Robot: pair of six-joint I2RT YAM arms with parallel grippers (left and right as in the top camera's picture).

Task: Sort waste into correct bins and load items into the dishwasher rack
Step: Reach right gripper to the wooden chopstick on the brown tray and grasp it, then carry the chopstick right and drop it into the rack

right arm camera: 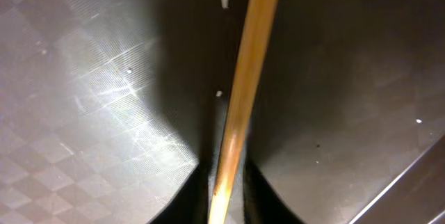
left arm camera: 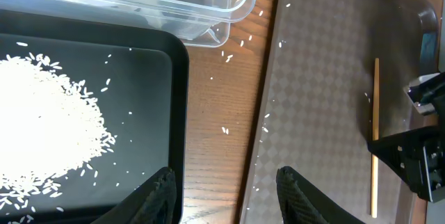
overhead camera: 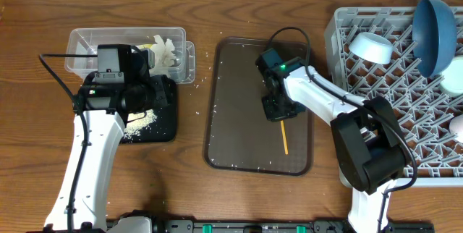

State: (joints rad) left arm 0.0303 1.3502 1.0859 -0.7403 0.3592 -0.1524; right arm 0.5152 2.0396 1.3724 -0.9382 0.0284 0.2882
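A thin yellow-orange stick (overhead camera: 284, 137) lies on the brown serving tray (overhead camera: 239, 103). My right gripper (overhead camera: 278, 113) is down at the stick's middle. In the right wrist view its fingers are on both sides of the stick (right arm camera: 243, 92), and the gripper (right arm camera: 226, 182) is closing on it. My left gripper (left arm camera: 226, 182) hangs open and holds nothing, over the wood strip between the black tray (left arm camera: 139, 64) and the brown tray. A heap of rice (left arm camera: 49, 120) lies in the black tray. Tissues (overhead camera: 163, 51) sit in the clear tub (overhead camera: 87, 45).
The grey dishwasher rack (overhead camera: 376, 81) at the right holds a dark-blue dish (overhead camera: 436, 34), a white bowl (overhead camera: 371, 47) and a mint-green bowl (overhead camera: 454, 77). Loose rice grains are scattered on the wood (left arm camera: 226, 130) and along the brown tray's edges.
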